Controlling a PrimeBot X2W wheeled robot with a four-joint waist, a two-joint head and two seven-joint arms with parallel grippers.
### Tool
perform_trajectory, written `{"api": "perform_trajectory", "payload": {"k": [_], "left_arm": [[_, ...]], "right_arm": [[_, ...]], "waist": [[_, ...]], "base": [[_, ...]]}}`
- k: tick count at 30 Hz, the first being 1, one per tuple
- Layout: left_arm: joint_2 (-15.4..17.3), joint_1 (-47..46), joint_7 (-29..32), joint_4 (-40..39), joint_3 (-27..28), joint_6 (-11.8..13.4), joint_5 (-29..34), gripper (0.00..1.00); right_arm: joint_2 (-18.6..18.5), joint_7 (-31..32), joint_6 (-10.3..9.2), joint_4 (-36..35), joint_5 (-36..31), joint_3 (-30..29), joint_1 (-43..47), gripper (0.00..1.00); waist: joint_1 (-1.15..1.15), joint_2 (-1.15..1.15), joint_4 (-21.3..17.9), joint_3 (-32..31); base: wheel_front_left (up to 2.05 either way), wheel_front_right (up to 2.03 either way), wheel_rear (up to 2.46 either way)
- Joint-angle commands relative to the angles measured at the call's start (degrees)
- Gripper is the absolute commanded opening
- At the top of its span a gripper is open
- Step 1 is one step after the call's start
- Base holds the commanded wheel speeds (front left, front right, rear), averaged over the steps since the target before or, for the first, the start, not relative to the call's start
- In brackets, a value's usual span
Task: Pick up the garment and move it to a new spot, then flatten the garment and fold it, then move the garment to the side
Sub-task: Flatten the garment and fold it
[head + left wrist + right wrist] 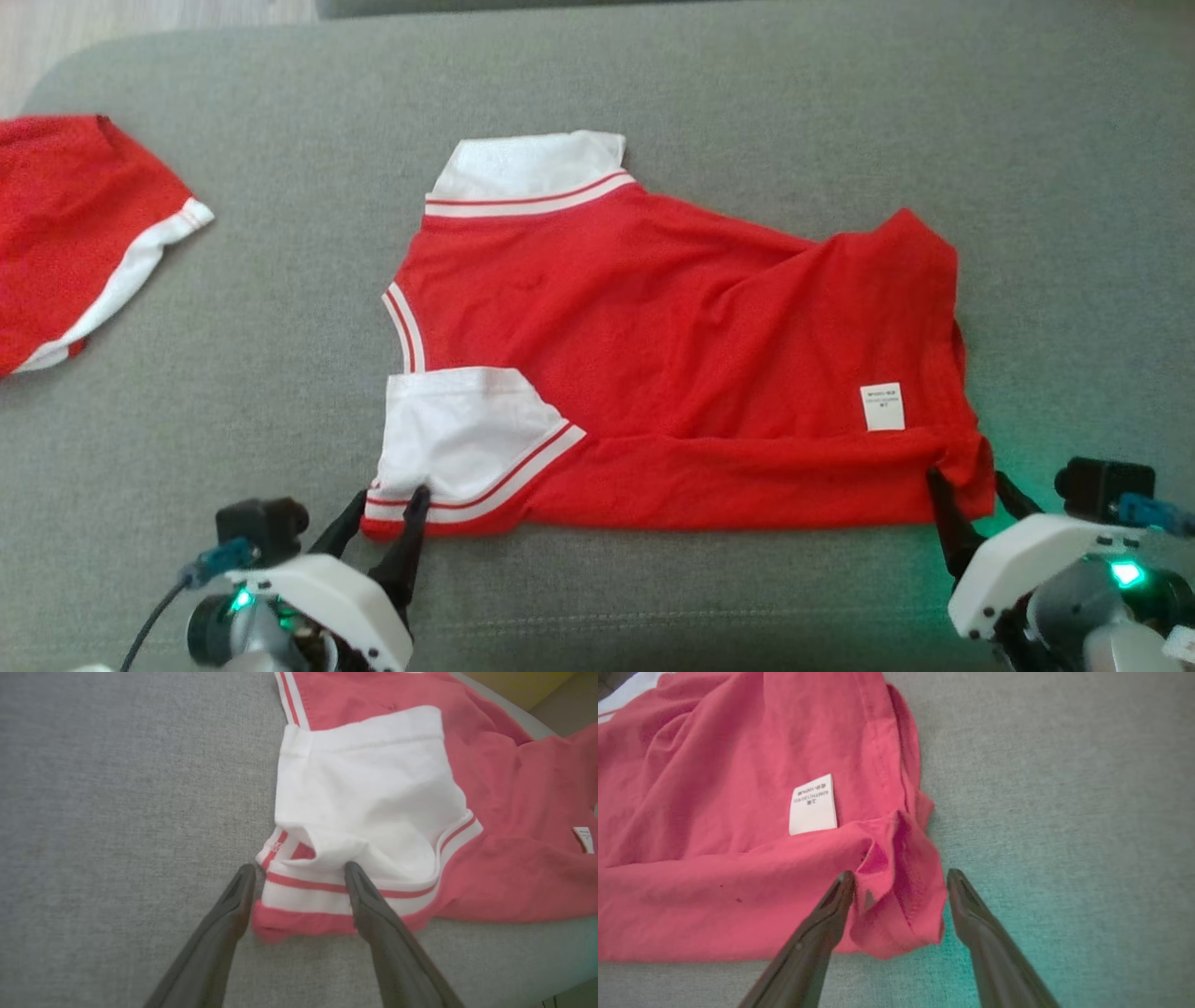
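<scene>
garment point(653, 355) lies spread on the grey fabric surface point(653, 597), just ahead of both tools. left tool point(390, 493) open, fingers straddling the white striped sleeve cuff point(303, 896). right tool point(967, 476) open, fingers either side of the red hem corner point(901, 914). neither tool is closed on the cloth.

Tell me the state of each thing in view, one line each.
shirt, spread out on the cushion, creased, label showing
left claw, open, straddling the cuff
right claw, open, straddling the hem corner
second garment, lying apart at the left
</scene>
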Motion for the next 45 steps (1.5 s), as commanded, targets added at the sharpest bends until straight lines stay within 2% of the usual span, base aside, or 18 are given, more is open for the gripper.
{"api": "perform_trajectory", "payload": {"k": [1,4,5,6,7,8,9,17,31,32,33,34,35,45], "left_arm": [[0.36,-2.69,-0.05,-0.68,2.10,-0.53,-0.38,1.00],[0.29,-3.82,0.11,1.07,1.48,-1.98,-0.72,1.00],[0.19,-4.04,0.01,1.47,1.22,-2.35,-0.72,0.93],[0.11,-4.24,-0.08,1.82,1.01,-2.66,-0.73,0.30],[0.04,-4.39,-0.03,2.23,0.88,-2.90,-0.86,0.00],[0.03,-4.56,-0.09,2.57,0.80,-3.06,-0.90,0.00],[-0.02,-4.74,-0.30,2.80,0.80,-3.19,-0.95,0.00],[0.28,-3.69,-3.08,1.21,2.05,-2.48,-1.37,0.00],[2.62,4.58,0.44,-10.57,3.56,3.42,-2.46,0.00],[2.66,4.78,0.72,-10.87,3.50,3.56,-2.55,0.00],[2.68,4.85,0.90,-11.09,3.45,3.71,-2.56,0.00],[2.69,4.84,0.97,-11.19,3.44,3.95,-2.46,0.38],[2.67,4.78,0.96,-11.25,3.43,4.29,-2.27,1.00],[2.94,2.68,-6.31,-14.25,5.09,7.69,2.76,1.00]], "right_arm": [[-0.61,0.15,-0.04,-1.36,-0.06,1.04,-2.09,1.00],[-0.61,1.04,-0.04,-0.50,0.39,1.29,-3.05,1.00],[-0.61,1.16,-0.04,-0.29,0.75,1.28,-3.26,1.00],[-0.61,1.37,-0.04,-0.06,1.20,1.35,-3.42,0.81],[-0.61,1.39,-0.04,0.01,1.37,1.40,-3.58,0.43],[-0.61,1.38,-0.04,0.06,1.53,1.42,-3.70,0.16],[-0.61,1.44,-0.04,0.14,1.78,1.40,-3.74,0.00],[-0.61,1.30,-0.04,-1.71,4.41,0.26,-1.77,0.00],[-0.61,3.38,-0.04,-5.36,7.17,-2.01,4.06,0.00],[-0.61,3.36,-0.04,-5.34,7.27,-2.10,4.08,0.36],[-0.61,3.26,-0.04,-5.35,7.41,-2.10,4.05,1.00],[-0.61,2.98,-0.04,-5.49,7.50,-1.94,3.94,1.00],[-0.61,2.48,-0.04,-5.77,7.51,-1.75,3.78,1.00],[-0.61,-8.27,-0.04,-14.19,2.24,0.56,1.08,1.00]], "waist": [[0.00,0.00,0.12,0.71],[0.00,0.00,0.00,1.29],[0.00,0.00,0.01,1.44],[0.00,0.00,0.01,1.62],[0.00,0.00,-0.01,1.77],[0.00,0.00,-0.03,1.89],[0.00,0.00,-0.03,2.01],[0.00,0.00,0.18,1.21],[0.00,0.00,0.25,-1.26],[0.00,0.00,0.28,-1.29],[0.00,0.00,0.31,-1.34],[0.00,0.00,0.33,-1.43],[0.00,0.00,0.31,-1.56],[0.00,0.00,-0.17,-3.92]], "base": [[0.00,0.00,0.00],[0.00,0.00,0.00],[0.00,0.00,0.00],[0.00,0.00,0.00],[0.00,0.00,0.00],[0.00,0.00,0.00],[0.00,0.00,0.00],[0.00,0.00,0.00],[0.00,0.00,0.00],[0.00,0.00,0.00],[0.00,0.00,0.00],[0.00,0.00,0.00],[0.00,0.00,0.00],[0.00,0.00,0.00]]}}
